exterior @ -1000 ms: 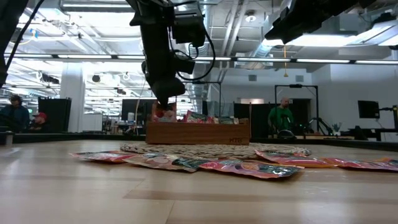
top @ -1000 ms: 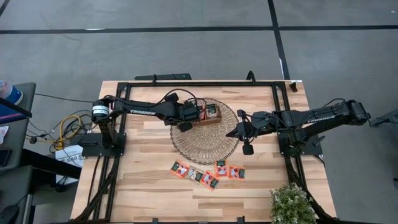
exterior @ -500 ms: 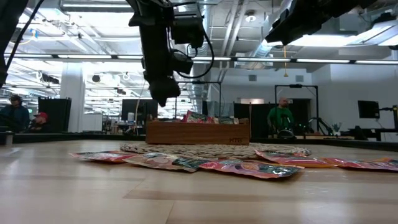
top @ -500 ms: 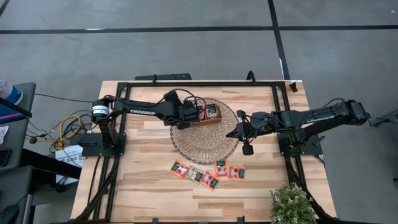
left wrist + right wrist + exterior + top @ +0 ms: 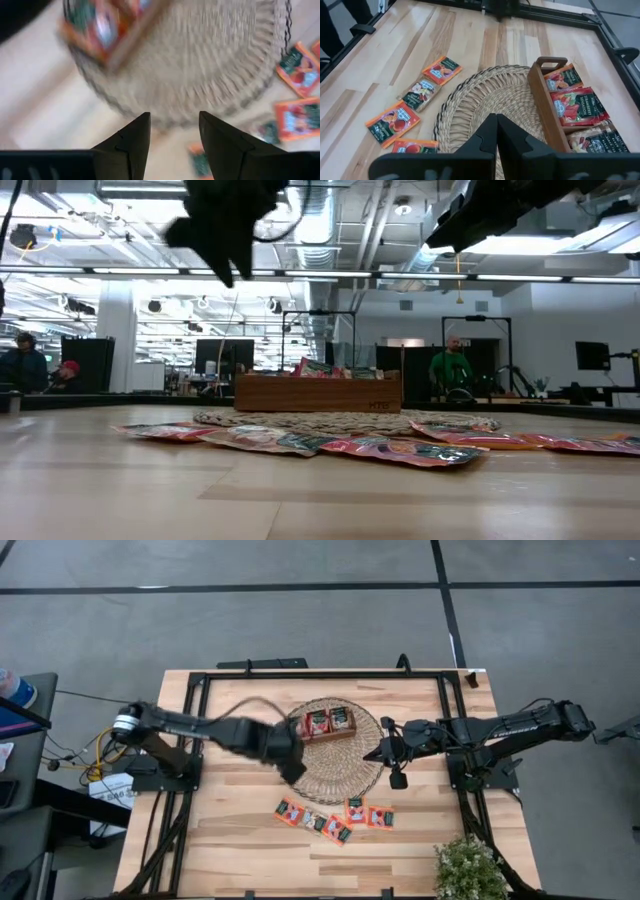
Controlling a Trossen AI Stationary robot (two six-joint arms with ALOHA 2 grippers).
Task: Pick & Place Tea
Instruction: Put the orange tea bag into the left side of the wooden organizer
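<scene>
Left gripper (image 5: 172, 131) (open), above woven mat (image 5: 200, 65)

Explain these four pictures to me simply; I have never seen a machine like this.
Two dark robot arms work at a wooden table. One picture looks straight down, one looks level across the tabletop, and two come from cameras on the arms' wrists. On a round woven mat stands a wooden tray with tea sachets in it; more sachets lie loose on the table beside the mat. The left gripper is open and empty, hovering over the mat's edge. The right gripper is shut, holds nothing, and waits above the mat's other side. A small plant stands at one corner.
</scene>
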